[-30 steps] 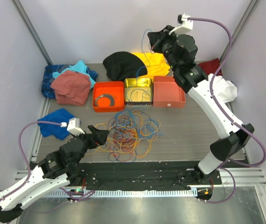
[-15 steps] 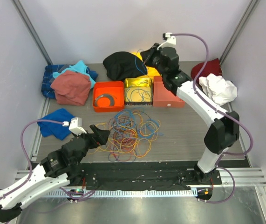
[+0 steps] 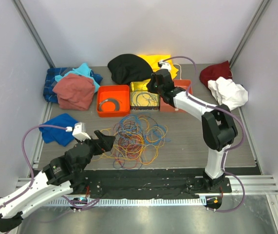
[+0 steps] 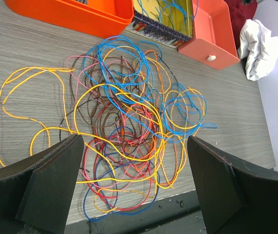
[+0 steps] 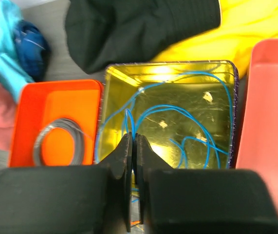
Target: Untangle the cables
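The cables (image 3: 136, 139) lie as a tangled heap of thin orange, blue, red, yellow and purple loops on the table's front middle, also in the left wrist view (image 4: 129, 122). My left gripper (image 3: 104, 142) is open and empty just left of the heap, its fingers (image 4: 46, 185) wide apart. My right gripper (image 3: 151, 87) is shut on a blue cable (image 5: 177, 114) whose loops lie in the yellow tin (image 5: 216, 73). The pinched strand rises from the closed fingertips (image 5: 125, 146).
An orange tray (image 3: 101, 106) holding a grey coiled ring (image 3: 110, 104) stands left of the yellow tin (image 3: 138, 87); a salmon tray (image 3: 177, 105) stands right of it. Cloths lie along the back, left and right. The black table edge runs just below the heap.
My right arm came down from high above the back of the table to the yellow tin, still holding the blue cable. The left arm has barely moved.
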